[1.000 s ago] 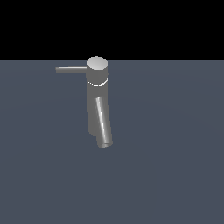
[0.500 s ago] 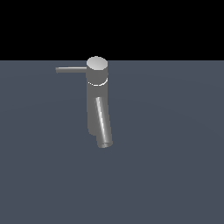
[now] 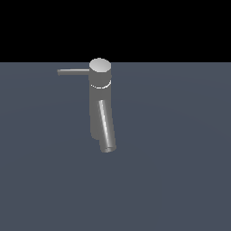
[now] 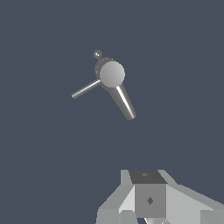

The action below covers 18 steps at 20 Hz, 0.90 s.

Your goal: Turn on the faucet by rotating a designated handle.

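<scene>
- Claw: only the light grey, blocky body of the robot's gripper (image 4: 149, 203) shows, at the edge of the wrist view. Its fingertips are cut off by the frame, so I cannot tell whether the jaws stand apart or together. It holds nothing that can be seen.
- Claw position: it sits well apart from the fixture, with bare floor between the two. The exterior view does not show it at all.
- Task fixture: the grey metallic upright cylindrical faucet (image 3: 98, 106) stands on the plain dark blue-grey flat floor (image 3: 180, 158), slightly left of centre in the exterior view. Its lighter round top cap (image 3: 100, 66) reads as a pale disc in the wrist view, which looks down on it from above.
- Handle: the thin straight grey metal rod handle (image 3: 73, 71) juts level from the cap toward the exterior view's left. Nothing touches it. In the wrist view it appears as a slim bar (image 4: 85, 89) leaving the cap at an angle.
- Spout: the thicker slanted tubular spout (image 3: 106, 127) runs down from the body toward the near side, ending in an open round mouth just above the floor.
- A small grey knob (image 4: 97, 54) shows just beside the cap in the wrist view, on the side away from the spout; what it is cannot be told.
</scene>
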Each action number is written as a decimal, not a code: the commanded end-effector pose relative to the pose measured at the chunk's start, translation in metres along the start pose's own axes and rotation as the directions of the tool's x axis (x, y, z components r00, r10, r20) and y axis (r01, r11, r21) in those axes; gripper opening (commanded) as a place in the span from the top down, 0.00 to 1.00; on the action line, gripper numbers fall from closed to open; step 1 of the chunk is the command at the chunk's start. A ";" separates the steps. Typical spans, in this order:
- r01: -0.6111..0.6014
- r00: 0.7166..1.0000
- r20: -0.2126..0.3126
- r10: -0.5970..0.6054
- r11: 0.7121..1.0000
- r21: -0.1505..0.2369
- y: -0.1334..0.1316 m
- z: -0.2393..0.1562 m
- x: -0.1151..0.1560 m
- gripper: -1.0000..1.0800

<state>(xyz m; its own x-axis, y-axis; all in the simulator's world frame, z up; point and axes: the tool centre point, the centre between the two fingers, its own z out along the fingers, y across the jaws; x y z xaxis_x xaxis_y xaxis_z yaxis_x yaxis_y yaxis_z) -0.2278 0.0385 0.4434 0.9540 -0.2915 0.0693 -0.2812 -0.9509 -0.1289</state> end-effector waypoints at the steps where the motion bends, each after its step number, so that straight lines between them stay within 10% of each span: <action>1: -0.064 0.998 -0.018 0.065 0.998 0.024 -0.007 0.013 0.002 1.00; 18: -0.422 0.891 -0.093 0.444 0.886 0.191 -0.055 0.088 0.029 1.00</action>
<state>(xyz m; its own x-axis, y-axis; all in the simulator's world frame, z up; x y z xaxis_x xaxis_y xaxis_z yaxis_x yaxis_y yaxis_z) -0.1803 0.0876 0.3706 0.7390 -0.6666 0.0975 -0.6119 -0.7247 -0.3169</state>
